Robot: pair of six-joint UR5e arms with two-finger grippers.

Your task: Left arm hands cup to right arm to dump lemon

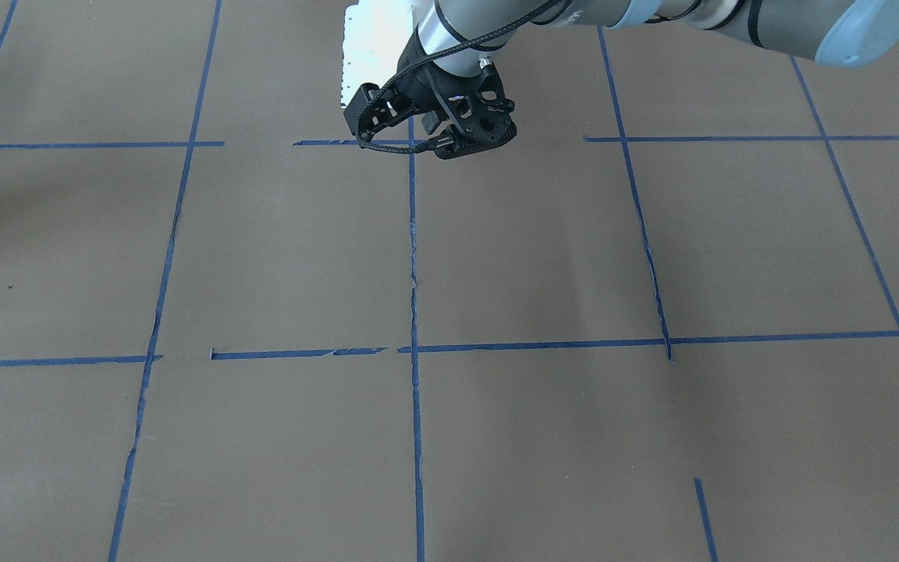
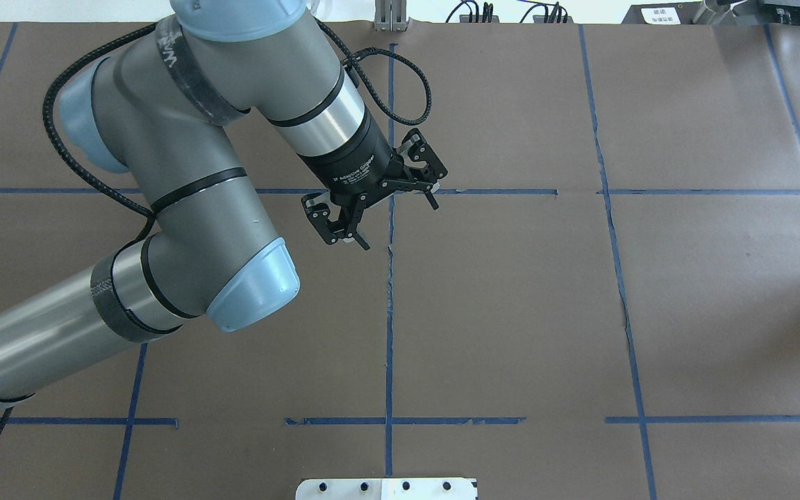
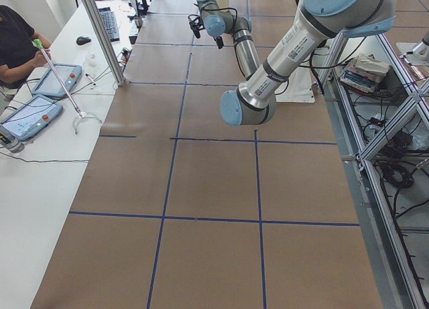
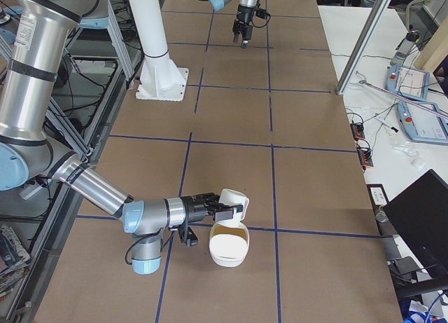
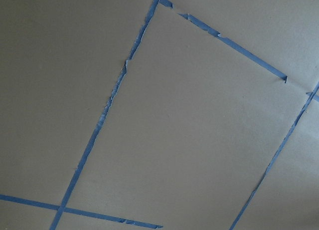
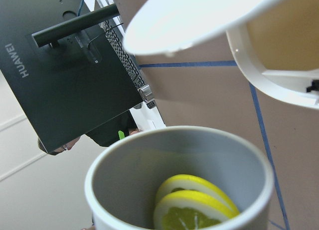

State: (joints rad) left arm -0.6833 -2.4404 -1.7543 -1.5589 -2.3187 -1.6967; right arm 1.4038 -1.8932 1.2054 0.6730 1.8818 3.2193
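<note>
My left gripper point(image 2: 400, 226) is chunky and black with a braided cable. It hangs open and empty above the bare table near the centre tape line, and also shows in the front view point(image 1: 428, 134). The white cup point(image 4: 234, 199) is at the tip of my right gripper point(image 4: 222, 209), tilted on its side just above a white bowl point(image 4: 228, 247). The fingers are shut on the cup. In the right wrist view the cup's point(image 6: 114, 190) grey inside holds yellow lemon slices point(image 6: 194, 207). The two arms are far apart.
The white bowl point(image 6: 279, 75) has a tan inside. A dark monitor point(image 4: 425, 218) stands at the table's edge past the bowl. A white post on a base plate point(image 4: 157, 57) stands by the robot's side. Operator tablets point(image 3: 30, 114) lie on the side table.
</note>
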